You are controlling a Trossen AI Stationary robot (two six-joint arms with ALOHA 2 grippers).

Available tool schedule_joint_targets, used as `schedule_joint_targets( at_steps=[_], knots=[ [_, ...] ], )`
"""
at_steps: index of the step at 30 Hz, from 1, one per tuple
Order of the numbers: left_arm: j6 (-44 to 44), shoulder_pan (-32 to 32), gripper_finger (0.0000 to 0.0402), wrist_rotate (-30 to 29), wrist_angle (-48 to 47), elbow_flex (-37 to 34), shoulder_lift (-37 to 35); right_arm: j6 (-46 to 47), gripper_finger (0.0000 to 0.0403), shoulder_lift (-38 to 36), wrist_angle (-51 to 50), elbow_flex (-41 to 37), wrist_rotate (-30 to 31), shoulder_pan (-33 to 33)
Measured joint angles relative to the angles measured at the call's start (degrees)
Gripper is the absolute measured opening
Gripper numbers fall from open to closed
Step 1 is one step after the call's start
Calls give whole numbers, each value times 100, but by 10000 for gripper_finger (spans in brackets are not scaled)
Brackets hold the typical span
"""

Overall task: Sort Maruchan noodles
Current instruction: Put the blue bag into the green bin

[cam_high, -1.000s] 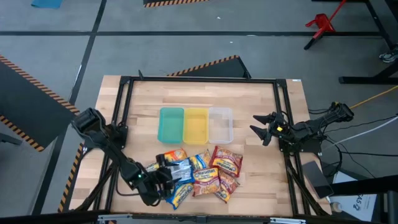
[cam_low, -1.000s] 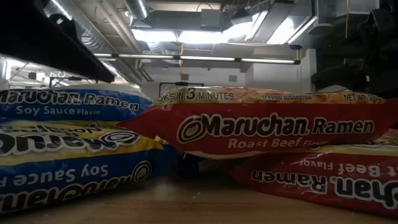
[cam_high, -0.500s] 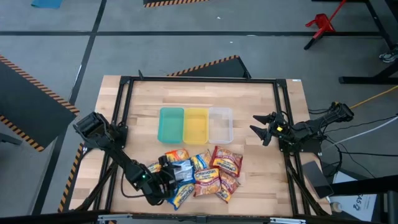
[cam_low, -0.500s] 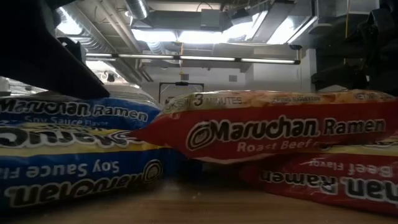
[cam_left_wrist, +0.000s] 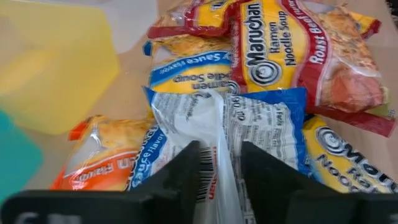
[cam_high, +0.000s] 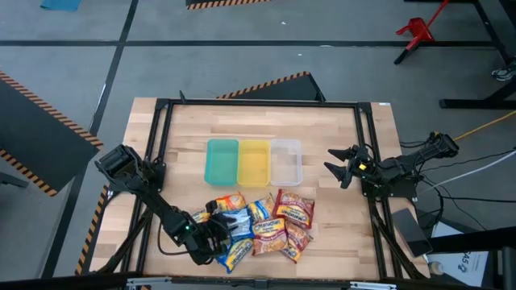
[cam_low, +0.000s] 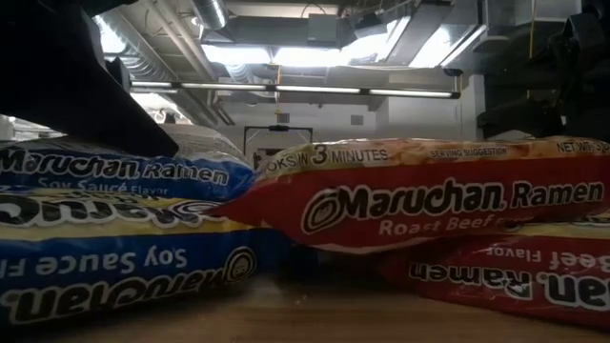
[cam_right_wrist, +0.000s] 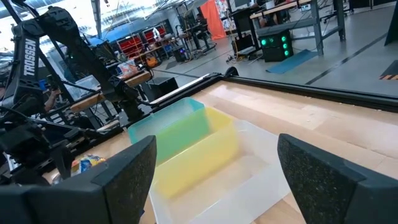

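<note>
A pile of Maruchan noodles, blue-yellow, red and orange packets, lies overlapping near the table's near edge, below three trays. My left gripper is low at the pile's left end, closing on a blue packet that lies printed back up on other packets. In the low view a blue packet and a red one fill the lower half of the frame. My right gripper waits open over the table's right side, nothing between its fingers. My left gripper is closing its two fingers around the raised white back seam of the blue packet, near the packet's end closest to the arm. The fingers come slanting down from the table's left and lie along the seam. The packet still rests on the pile.
A green tray, a yellow tray and a clear tray stand side by side at mid table. Black frame rails run along the table's edges. Bare wood lies to the right of the pile.
My left gripper has moved a little lower, into the pile's left end. In the low view the dark arm has come lower over the blue packets, and the red packet has slid slightly sideways.
</note>
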Motion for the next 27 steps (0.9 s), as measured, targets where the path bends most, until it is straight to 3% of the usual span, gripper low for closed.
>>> schedule_joint_targets(
  at_steps=[7,13,21,27],
  knots=[
    [11,0,7,38,-15,107,13,-2,321,0,0,0,4,0],
    [171,-2,1,33,-110,420,30,-2,321,0,0,0,9,0],
    [129,130,0,-442,-527,765,-218,-2,321,0,0,0,9,0],
    [-1038,301,0,-1510,-1823,763,-981,-2,321,1,2,0,3,1]
  ],
)
